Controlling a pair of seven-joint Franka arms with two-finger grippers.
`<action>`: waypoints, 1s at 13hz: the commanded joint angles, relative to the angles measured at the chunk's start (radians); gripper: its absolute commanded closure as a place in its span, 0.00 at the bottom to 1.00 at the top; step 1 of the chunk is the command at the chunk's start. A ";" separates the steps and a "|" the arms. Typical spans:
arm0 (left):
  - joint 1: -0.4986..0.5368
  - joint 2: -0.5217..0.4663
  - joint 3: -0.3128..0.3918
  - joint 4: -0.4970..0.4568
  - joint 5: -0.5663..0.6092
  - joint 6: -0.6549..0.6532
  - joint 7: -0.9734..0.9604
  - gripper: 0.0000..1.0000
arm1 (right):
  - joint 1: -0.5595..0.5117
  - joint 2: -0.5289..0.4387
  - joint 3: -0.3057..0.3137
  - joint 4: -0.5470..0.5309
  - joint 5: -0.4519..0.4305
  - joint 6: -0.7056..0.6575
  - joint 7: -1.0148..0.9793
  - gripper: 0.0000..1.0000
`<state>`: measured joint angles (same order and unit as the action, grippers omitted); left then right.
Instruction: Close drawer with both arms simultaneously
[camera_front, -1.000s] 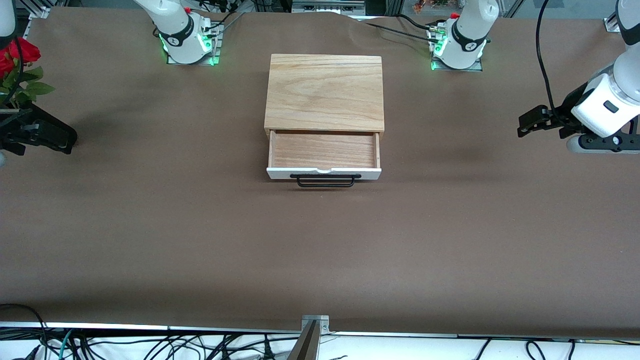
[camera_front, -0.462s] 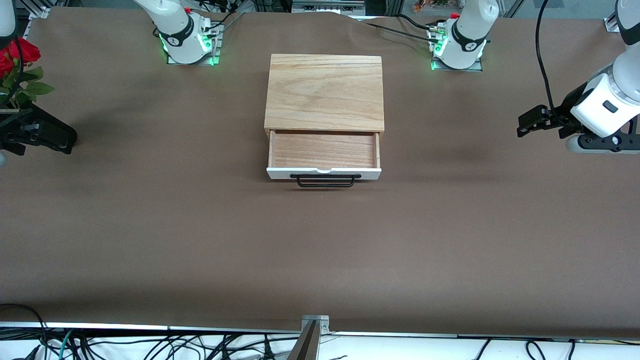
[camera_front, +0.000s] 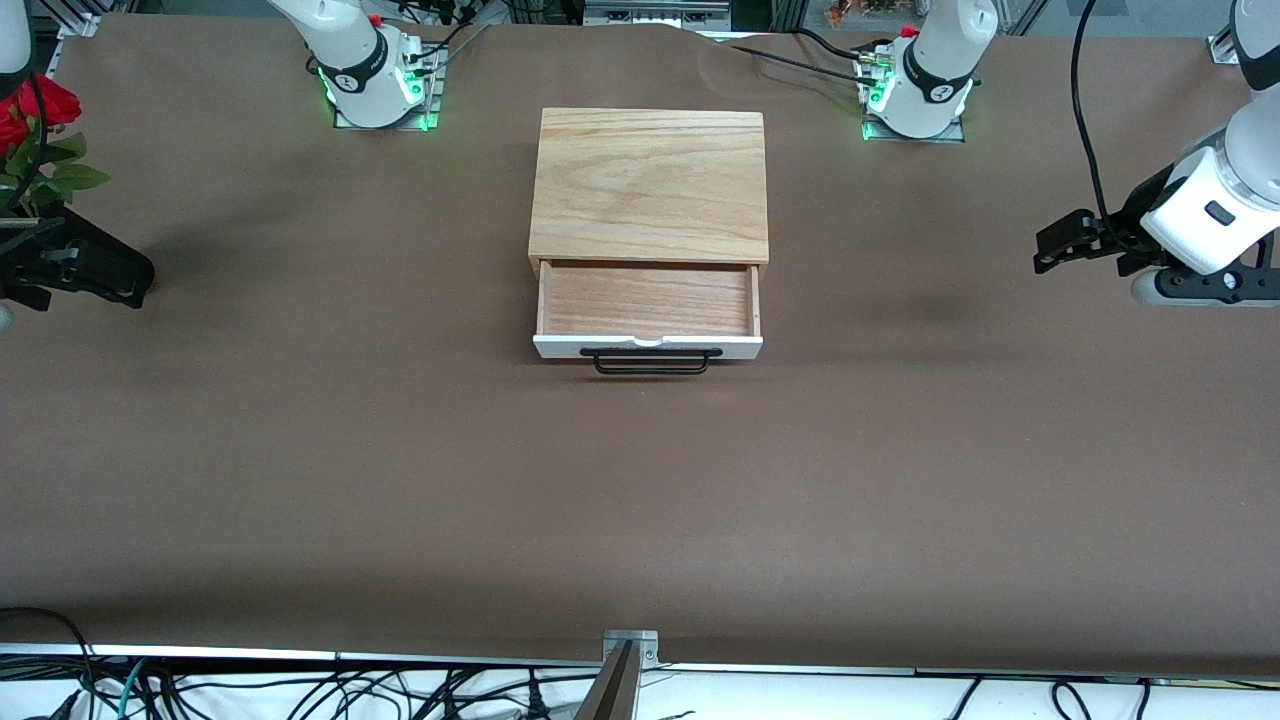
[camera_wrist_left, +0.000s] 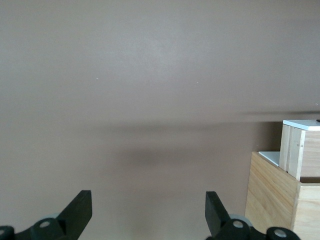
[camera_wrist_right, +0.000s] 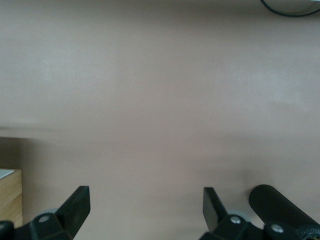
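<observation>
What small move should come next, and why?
Probably bring both tools in toward the drawer's white front. The drawer stands open, and the left tool and right tool hang open over bare table at either end, touching nothing.

- The right gripper (camera_front: 70, 265) sits at the picture's edge in the front view, so part of it is cut off.
- The roses (camera_front: 35, 130) are cut off by that same edge.
- In the left wrist view, only one corner of the drawer (camera_wrist_left: 300, 145) and the box (camera_wrist_left: 272, 200) shows.
- A ribbed black thing (camera_wrist_right: 282, 207) pokes into the right wrist view; too little shows to name it.
</observation>
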<state>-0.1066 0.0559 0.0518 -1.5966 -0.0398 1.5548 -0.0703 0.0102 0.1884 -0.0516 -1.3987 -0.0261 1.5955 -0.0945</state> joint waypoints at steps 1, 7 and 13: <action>-0.001 -0.010 -0.003 0.009 0.003 -0.030 -0.002 0.00 | 0.001 -0.007 0.004 -0.013 -0.006 0.001 0.013 0.00; -0.001 -0.010 -0.003 0.010 0.003 -0.030 0.000 0.00 | 0.001 -0.006 0.004 -0.013 -0.002 0.001 0.016 0.00; -0.007 -0.007 -0.003 0.020 0.005 -0.030 0.001 0.00 | 0.001 -0.006 0.004 -0.013 0.002 0.001 0.018 0.00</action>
<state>-0.1079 0.0547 0.0508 -1.5961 -0.0398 1.5448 -0.0703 0.0104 0.1912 -0.0515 -1.3999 -0.0259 1.5955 -0.0909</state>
